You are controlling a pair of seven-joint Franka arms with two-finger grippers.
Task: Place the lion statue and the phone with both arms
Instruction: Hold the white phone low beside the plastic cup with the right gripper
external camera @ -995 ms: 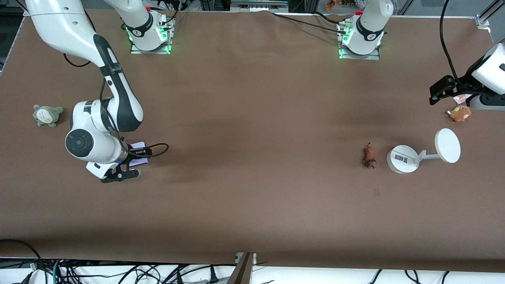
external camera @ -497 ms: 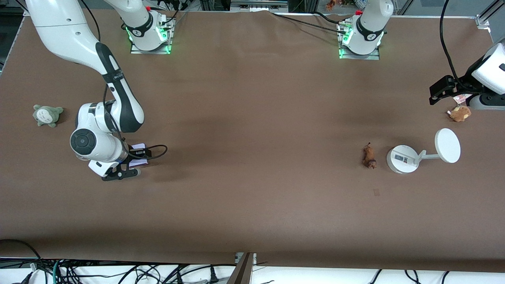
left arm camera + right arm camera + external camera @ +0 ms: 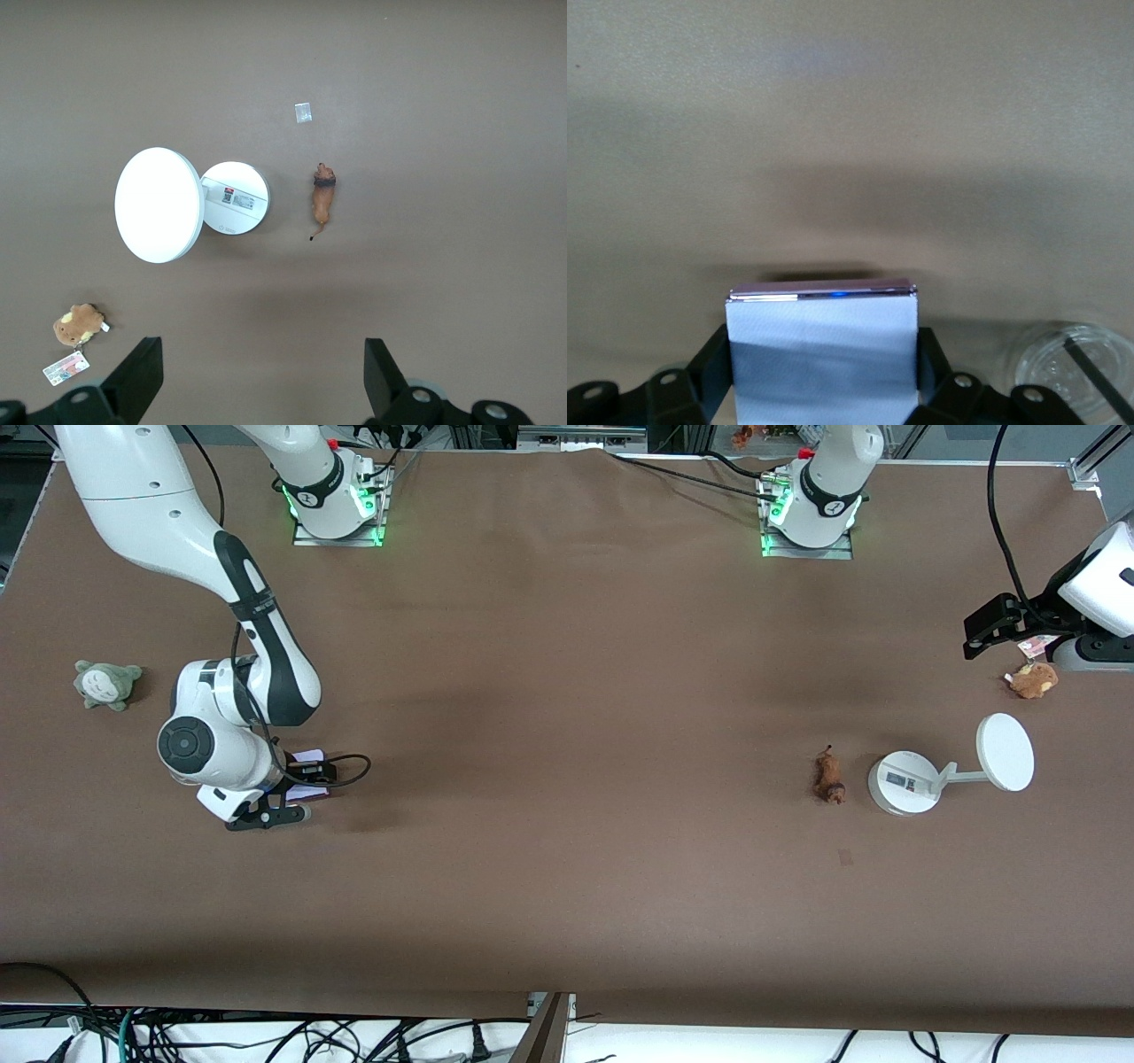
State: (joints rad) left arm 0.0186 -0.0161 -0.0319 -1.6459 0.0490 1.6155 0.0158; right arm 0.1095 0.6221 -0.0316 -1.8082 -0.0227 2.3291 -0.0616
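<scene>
The phone (image 3: 822, 350), a pale lavender-white slab, sits between the fingers of my right gripper (image 3: 822, 372), which is shut on its two sides. In the front view the phone (image 3: 308, 759) shows under that right gripper (image 3: 306, 778), low over the table near the right arm's end. The lion statue (image 3: 829, 778), small and orange-brown, lies on the table beside the white stand; the left wrist view shows the lion statue (image 3: 322, 199) too. My left gripper (image 3: 979, 636) hangs open and empty at the left arm's end, seen from its wrist as the left gripper (image 3: 261, 381).
A white round-based stand (image 3: 904, 781) with a disc (image 3: 1005, 752) stands next to the lion. A tan plush toy (image 3: 1032, 680) lies under the left hand. A grey-green plush toy (image 3: 106, 684) lies near the table's left edge. A small patch (image 3: 846, 856) marks the table.
The right hand has shifted a little with the phone in it. The left arm has not moved.
</scene>
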